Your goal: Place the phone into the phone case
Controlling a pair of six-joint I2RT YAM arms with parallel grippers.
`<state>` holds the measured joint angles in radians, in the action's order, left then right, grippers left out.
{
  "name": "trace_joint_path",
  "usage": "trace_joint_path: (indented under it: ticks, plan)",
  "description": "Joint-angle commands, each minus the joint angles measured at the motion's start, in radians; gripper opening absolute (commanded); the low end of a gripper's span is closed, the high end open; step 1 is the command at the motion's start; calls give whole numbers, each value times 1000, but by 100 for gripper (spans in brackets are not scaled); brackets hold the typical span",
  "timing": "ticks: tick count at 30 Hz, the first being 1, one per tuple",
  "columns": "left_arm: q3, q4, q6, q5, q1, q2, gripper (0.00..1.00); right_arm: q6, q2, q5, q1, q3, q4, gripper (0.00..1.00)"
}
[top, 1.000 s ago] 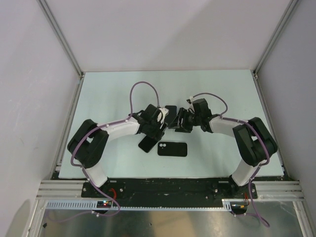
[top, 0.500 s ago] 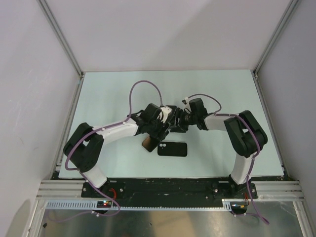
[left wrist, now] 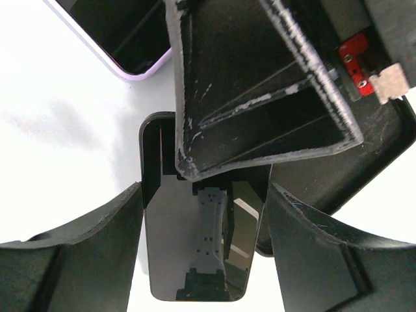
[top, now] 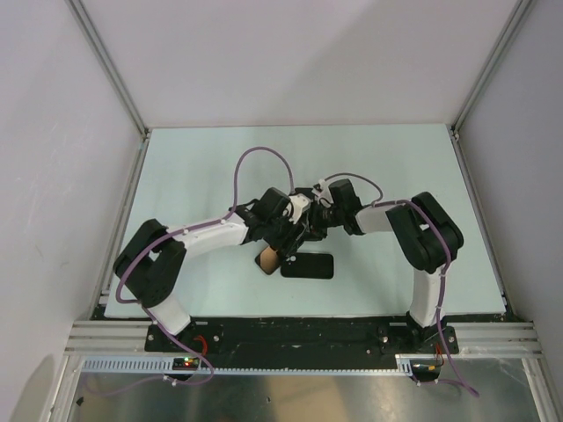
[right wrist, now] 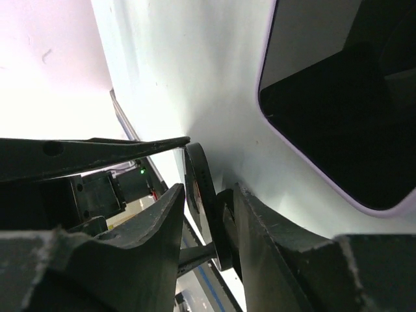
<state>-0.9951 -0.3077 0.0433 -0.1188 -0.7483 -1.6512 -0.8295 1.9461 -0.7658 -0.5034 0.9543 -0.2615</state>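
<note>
Left arm [top: 211, 230] reaches low into centre. Left gripper [left wrist: 205, 195] clamps the phone [left wrist: 175, 260] across its width, glossy face to the camera. Lilac phone [left wrist: 120, 32] lies flat on the table [top: 220, 158], just beside. In the last second the left gripper has brought the phone nearer. It now partly overlaps the case [top: 310, 266], but is still held up above the table. Right arm [top: 396, 215] is stretched further left. Right gripper [right wrist: 208, 195] straddles the phone's far edge, fingers nearly together; whether it truly pinches, cannot tell.
</note>
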Motion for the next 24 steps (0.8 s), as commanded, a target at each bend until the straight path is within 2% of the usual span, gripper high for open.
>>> trace_joint_path:
  ticks: [1, 5, 8, 12, 19, 21, 24]
  plan:
    - [-7, 51, -31, -35, -7, 56, 37, -21, 21, -80, -12, 36, -68, 39]
    - [-12, 52, -33, -27, -7, 55, 37, -14, 17, -104, -16, 35, -53, 29]
    - [-13, 53, -33, -16, -7, 54, 37, -13, 7, -110, -15, 30, -49, 16]
    - [-9, 53, -27, 13, -5, 53, 37, -24, -4, -120, -19, 24, -55, 4]
    - [11, 63, 51, 67, -5, 103, 73, -140, -17, -136, -4, -30, -187, 0]
    - [24, 71, 88, 80, -6, 140, 79, -182, -26, -133, 1, -55, -241, 0]
    - [43, 73, 149, 106, -3, 219, 83, -250, -49, -123, 13, -94, -301, 0]
